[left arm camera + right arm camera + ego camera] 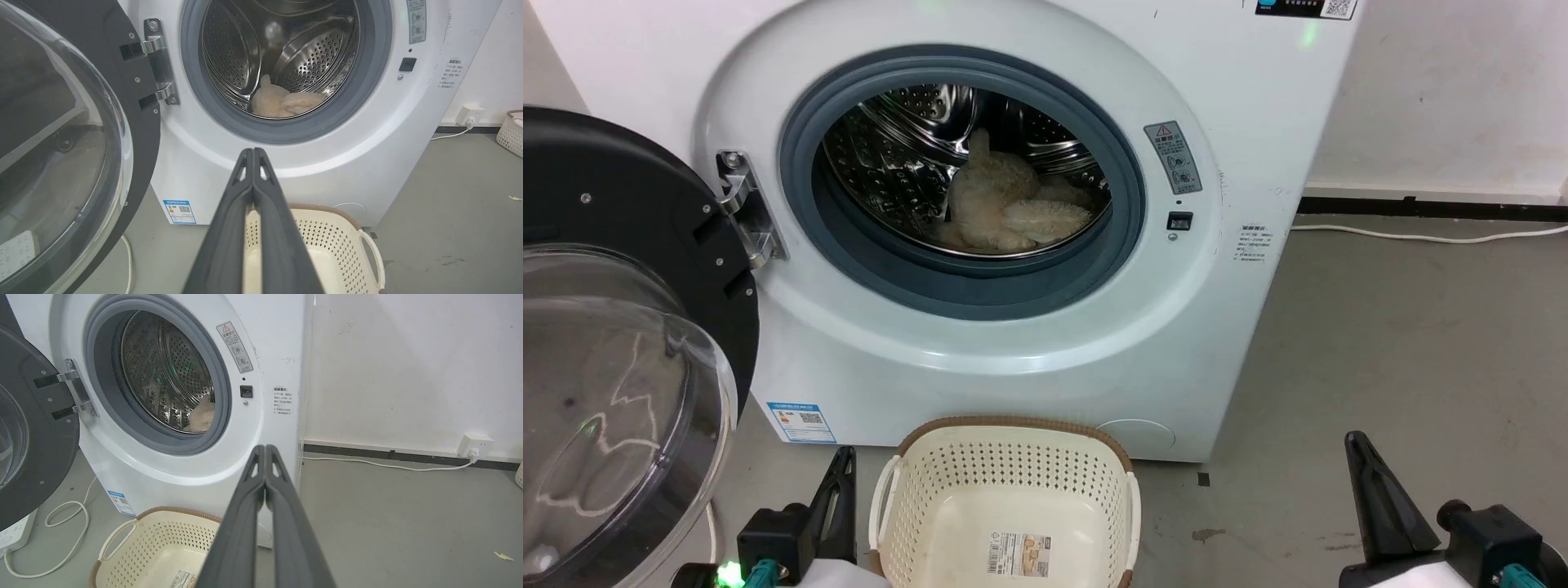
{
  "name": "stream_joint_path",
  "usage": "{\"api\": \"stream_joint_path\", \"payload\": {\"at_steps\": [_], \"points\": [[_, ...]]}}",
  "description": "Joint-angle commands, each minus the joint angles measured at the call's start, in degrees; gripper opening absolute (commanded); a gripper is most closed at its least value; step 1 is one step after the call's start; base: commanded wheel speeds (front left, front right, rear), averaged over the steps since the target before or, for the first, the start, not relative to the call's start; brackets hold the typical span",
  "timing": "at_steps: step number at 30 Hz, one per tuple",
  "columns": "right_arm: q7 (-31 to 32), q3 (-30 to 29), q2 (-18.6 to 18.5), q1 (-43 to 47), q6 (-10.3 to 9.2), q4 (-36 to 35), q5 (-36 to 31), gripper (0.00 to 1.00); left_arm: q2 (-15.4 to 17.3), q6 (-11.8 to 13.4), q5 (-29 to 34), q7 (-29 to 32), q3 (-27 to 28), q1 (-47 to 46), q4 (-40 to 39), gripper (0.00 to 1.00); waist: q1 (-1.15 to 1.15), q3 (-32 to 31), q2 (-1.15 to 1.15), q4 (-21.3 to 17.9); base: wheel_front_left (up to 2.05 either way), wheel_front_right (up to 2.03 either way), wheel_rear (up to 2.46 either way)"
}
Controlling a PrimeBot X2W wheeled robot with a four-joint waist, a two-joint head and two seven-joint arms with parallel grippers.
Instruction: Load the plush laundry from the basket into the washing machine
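Observation:
The cream plush laundry lies at the bottom of the steel drum of the white washing machine, whose door hangs wide open to the left. It also shows as the plush laundry in the left wrist view and partly, behind the seal, as the plush laundry. On the floor before the washer stands the basket, holding nothing but its floor label. My left gripper is shut beside the basket's left side, nothing in it. Off to the right, well above the floor, my right gripper is shut too.
A white cable runs along the wall base to a socket. A power strip and looped cord lie under the open door. Another basket sits far right. Grey floor spreads to the right.

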Motion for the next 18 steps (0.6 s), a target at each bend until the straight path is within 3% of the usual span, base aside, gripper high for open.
{"api": "stream_joint_path", "payload": {"at_steps": [1,18], "points": [[0.35,-0.06,0.07,-1.2,0.02,0.23,-0.46,0.0,-0.22,-0.27,0.47,0.42,0.24,-0.63,-0.47,0.0,-0.01,0.03,0.0,0.01,0.0,0.0,0.0],[2.35,-0.08,0.09,-2.26,0.02,0.48,-1.56,0.0,-0.69,-0.39,1.46,2.41,0.92,-1.08,-1.79,0.0,-0.01,0.27,0.0,0.05,0.0,0.0,0.0]]}}
